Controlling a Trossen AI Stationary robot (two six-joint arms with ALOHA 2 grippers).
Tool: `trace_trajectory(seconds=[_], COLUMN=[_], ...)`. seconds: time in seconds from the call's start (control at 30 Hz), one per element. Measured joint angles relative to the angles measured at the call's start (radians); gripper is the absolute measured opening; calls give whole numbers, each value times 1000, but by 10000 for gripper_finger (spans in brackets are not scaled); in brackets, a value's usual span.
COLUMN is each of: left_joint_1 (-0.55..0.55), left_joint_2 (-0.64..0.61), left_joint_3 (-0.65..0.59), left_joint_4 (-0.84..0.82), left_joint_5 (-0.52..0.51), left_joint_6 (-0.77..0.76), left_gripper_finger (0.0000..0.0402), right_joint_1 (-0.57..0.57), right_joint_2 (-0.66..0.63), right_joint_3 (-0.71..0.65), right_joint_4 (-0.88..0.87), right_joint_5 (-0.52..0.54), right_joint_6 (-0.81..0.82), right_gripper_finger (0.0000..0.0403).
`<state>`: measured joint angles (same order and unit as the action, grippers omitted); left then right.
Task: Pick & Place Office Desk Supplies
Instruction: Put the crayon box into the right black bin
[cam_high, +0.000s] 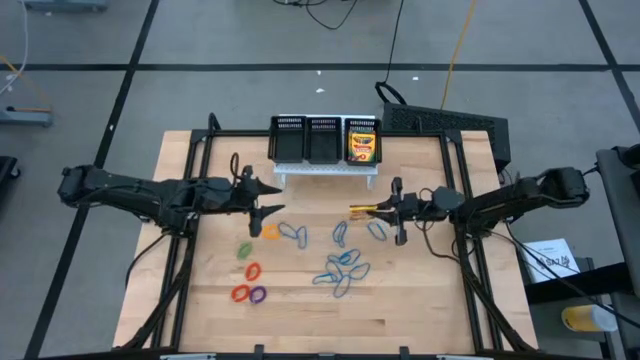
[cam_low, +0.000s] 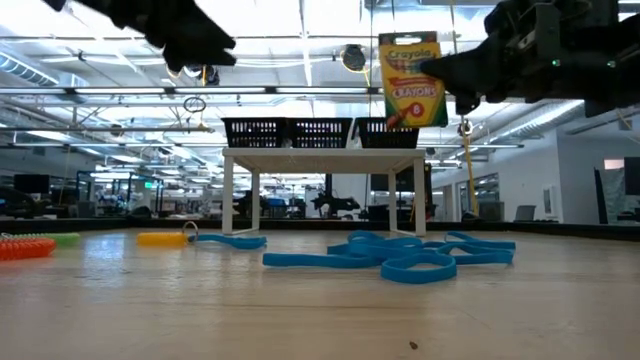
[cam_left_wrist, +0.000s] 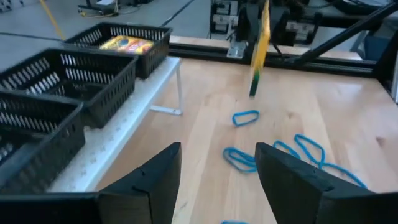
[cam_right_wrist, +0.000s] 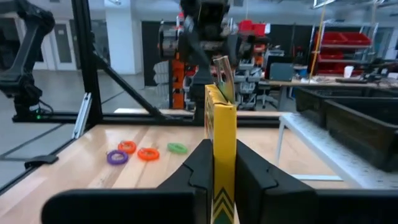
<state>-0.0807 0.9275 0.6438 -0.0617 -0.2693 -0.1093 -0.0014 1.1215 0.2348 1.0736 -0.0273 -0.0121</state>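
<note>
On the near part of the surface (cam_high: 200, 320) the wood is bare right to the front edge, w/ lots of room to move. A bit farther in lie the small loops: 2 red loops (cam_high: 240, 293), 1 purple loop (cam_high: 258, 295), an orange loop (cam_high: 252, 271) & a green loop (cam_high: 245, 249). Beside them is the heap of blue loops (cam_high: 343, 271), approx. 8, some overlapping so hard to count.

Past those, the left tool (cam_high: 257, 208) hangs over the surface, fingers spread apart, nothing in them. The right tool (cam_high: 385, 209) is clenched on a crayon box (cam_high: 362, 209), held up in the air, well apart from the left tool.

At the far edge sits the black organiser (cam_high: 325, 139) on a white stand (cam_high: 328, 168). 1 more crayon box (cam_high: 362, 145) is in its right compartment.
</note>
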Motion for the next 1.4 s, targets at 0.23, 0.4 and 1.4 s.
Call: trace_trajectory(seconds=[0.23, 0.4, 1.4], left_joint_1=[2, 2, 1], left_joint_2=[-87, -177, -617], left_joint_3=[-186, -258, -488], left_joint_4=[209, 238, 161], left_joint_5=[-12, -12, 9], left_joint_6=[-15, 18, -1], left_gripper_finger=[216, 216, 216], right_joint_1=[-7, -6, -6], right_joint_2=[-82, -107, -127], right_joint_3=[-64, -80, -85], right_joint_4=[0, 2, 26], right_joint_5=[2, 3, 1], right_joint_6=[27, 34, 27], right_gripper_finger=[27, 23, 25])
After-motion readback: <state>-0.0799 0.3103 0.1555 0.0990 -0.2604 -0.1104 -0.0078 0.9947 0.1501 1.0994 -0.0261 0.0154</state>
